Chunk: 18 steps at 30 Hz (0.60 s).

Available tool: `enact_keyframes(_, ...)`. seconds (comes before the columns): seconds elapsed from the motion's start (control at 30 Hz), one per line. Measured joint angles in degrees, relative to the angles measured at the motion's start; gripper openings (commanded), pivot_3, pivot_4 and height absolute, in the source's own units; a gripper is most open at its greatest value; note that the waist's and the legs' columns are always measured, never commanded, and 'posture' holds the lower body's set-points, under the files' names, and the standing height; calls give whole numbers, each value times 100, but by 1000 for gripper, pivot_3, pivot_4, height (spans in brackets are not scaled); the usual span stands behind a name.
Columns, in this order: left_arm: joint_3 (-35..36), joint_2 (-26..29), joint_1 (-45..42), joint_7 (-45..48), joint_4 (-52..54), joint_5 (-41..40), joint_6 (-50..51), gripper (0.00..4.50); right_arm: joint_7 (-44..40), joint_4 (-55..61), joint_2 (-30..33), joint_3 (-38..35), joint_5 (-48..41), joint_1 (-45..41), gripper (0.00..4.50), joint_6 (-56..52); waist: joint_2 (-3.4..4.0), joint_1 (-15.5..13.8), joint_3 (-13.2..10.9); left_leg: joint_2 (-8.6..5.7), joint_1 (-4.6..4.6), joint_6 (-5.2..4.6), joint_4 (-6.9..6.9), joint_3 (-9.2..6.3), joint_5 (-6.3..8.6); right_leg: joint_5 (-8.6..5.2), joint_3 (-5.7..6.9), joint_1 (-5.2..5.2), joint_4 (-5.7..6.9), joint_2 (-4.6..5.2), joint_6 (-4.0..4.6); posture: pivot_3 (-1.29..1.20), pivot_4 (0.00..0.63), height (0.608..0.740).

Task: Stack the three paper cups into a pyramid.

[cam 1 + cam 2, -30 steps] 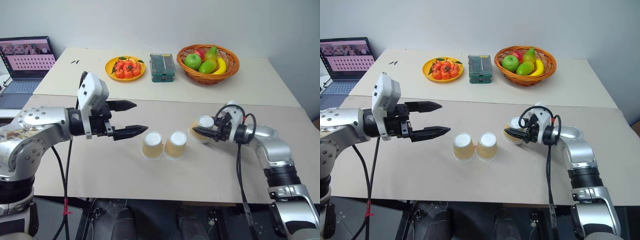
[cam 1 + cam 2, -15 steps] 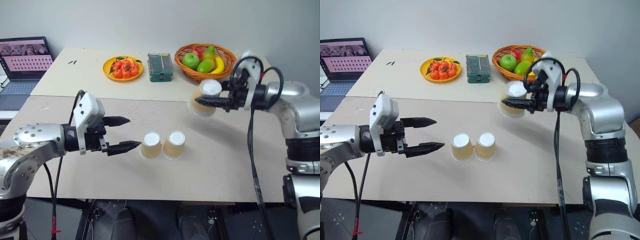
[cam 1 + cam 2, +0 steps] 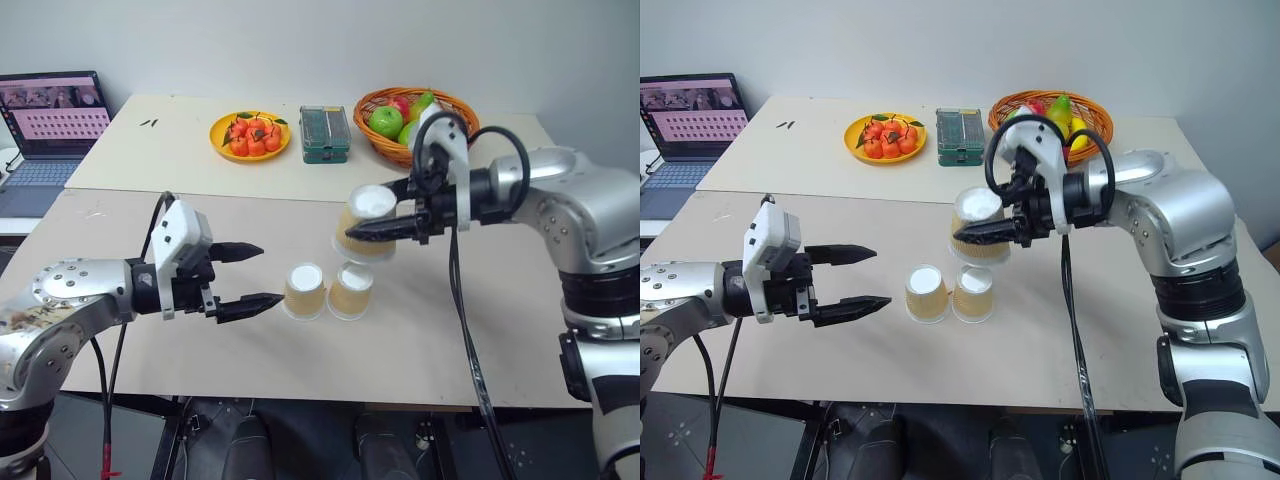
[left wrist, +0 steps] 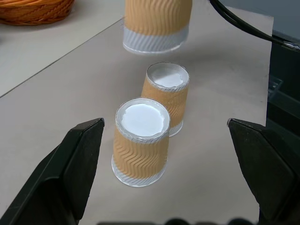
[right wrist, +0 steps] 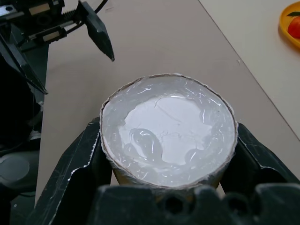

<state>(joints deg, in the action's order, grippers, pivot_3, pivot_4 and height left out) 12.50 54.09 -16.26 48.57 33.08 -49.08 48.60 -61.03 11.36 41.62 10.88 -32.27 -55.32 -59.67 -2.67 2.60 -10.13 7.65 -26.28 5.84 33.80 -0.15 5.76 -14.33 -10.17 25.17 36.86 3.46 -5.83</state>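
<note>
Your table (image 3: 520, 330) has plenty of bare tan surface around the work, and its front edge lies well clear of the cups; the laptop (image 3: 50, 120), the orange plate of fruit (image 3: 250, 135), the green box (image 3: 325, 135) and the fruit basket (image 3: 385, 110) all sit well back. Your right gripper (image 3: 365, 232) is clamped on the third cup (image 3: 978, 228), upside down and held in the air, axis close to upright; it hangs just above and slightly behind the two base cups (image 3: 327, 290), which stand touching, white ends up. I judge you need only bring it left, forward and down, centred over their seam. Your left gripper (image 3: 258, 274) waits beside them with jaws spread wide, holding nothing.
</note>
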Motion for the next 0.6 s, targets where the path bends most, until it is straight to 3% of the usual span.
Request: enact_keyframes(0.6,-211,-22,-331,-23,-27,72,-84,4500,252,153,-250,218,46,-60,2794,-14,0,8,0,0,-1,0,-1,0,0,0,0,3,3,0,0,0,150,740)
